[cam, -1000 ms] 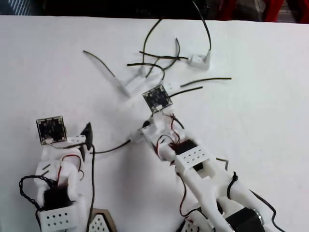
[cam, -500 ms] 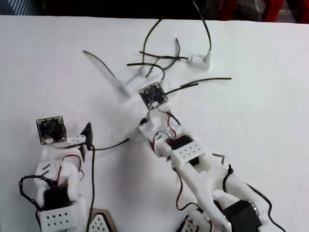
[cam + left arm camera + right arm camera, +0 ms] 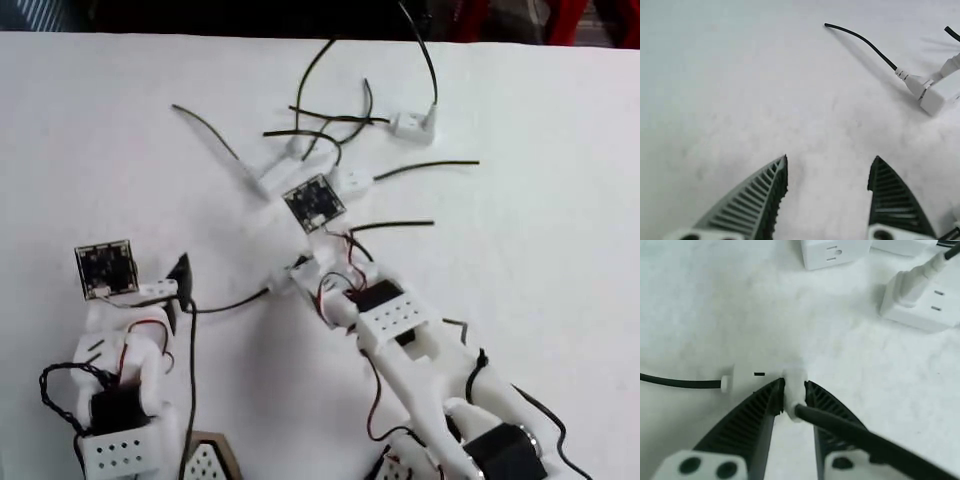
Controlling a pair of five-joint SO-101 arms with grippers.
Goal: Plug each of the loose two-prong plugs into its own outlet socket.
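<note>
The right arm (image 3: 400,330) has crept toward the upper left of the high view, dragging a black cord (image 3: 390,225) along. The right fingers (image 3: 762,407) clamp the white plug (image 3: 792,381). Its socket (image 3: 747,376) lies just left of it in the wrist frame, long axis sideways. The left fingers (image 3: 765,195) stand apart, well off.

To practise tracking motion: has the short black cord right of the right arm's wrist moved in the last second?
Yes. The short black cord has swung toward the white table's near edge, away from the longer black cord beyond it, which stayed put.
</note>
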